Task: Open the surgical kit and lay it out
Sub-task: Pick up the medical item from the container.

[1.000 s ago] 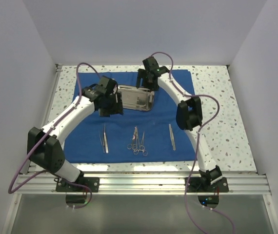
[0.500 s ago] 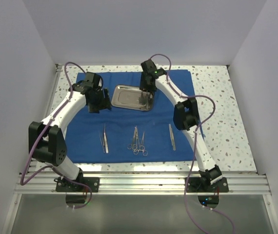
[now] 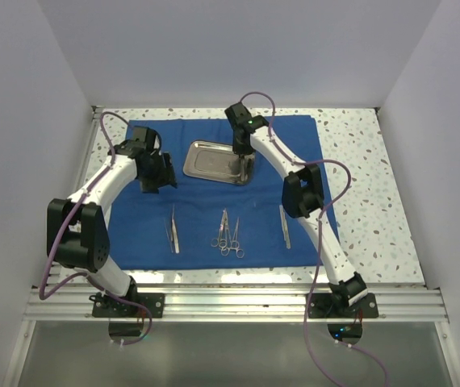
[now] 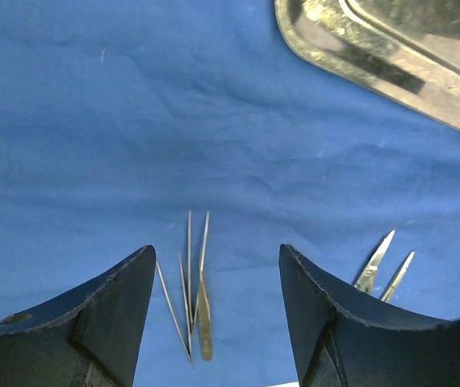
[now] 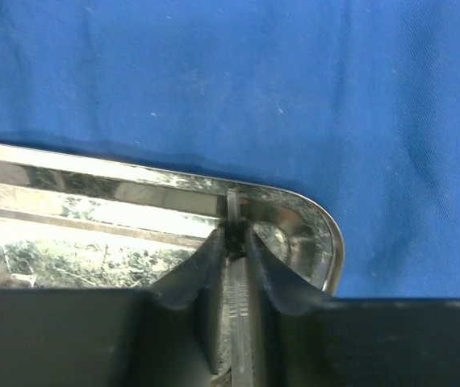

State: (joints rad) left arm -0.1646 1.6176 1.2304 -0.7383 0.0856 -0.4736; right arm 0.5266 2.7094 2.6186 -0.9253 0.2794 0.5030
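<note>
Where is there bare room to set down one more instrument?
The blue cloth is bare in the strip between the tray and the instrument row; so is the speckled table right of it. Crowded: the tray's right end, where the right pincer grips its rim.

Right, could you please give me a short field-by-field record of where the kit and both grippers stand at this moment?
cloth: blue cloth, spread flat
tray: steel tray, on the far half of the cloth
instruments: tweezers, ring-handled instruments and second tweezers, in a row on the near half
left gripper: open, above the cloth beside the tray, holding nothing
right gripper: closed on the tray's rim at a corner
</note>
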